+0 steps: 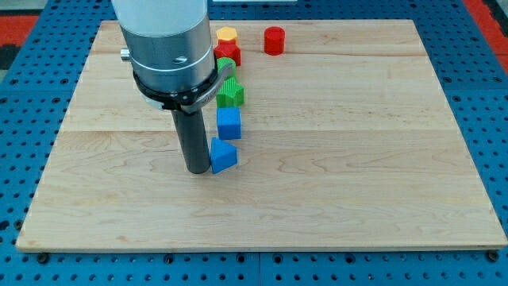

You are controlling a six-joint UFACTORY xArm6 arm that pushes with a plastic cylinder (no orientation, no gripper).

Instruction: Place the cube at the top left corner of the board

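My tip [198, 169] rests on the wooden board [333, 175], touching the left side of a blue triangular block [224, 156]. Just above that block sits the blue cube [228, 123], to the upper right of the tip and apart from it. The rod and the arm's grey body cover the board's upper left area.
Above the cube stands a column of blocks: a green star-like block [232, 94], a green block [226, 65] partly hidden by the arm, a red block [229, 53] and a yellow hexagonal block [227, 35]. A red cylinder [274, 40] stands near the top edge.
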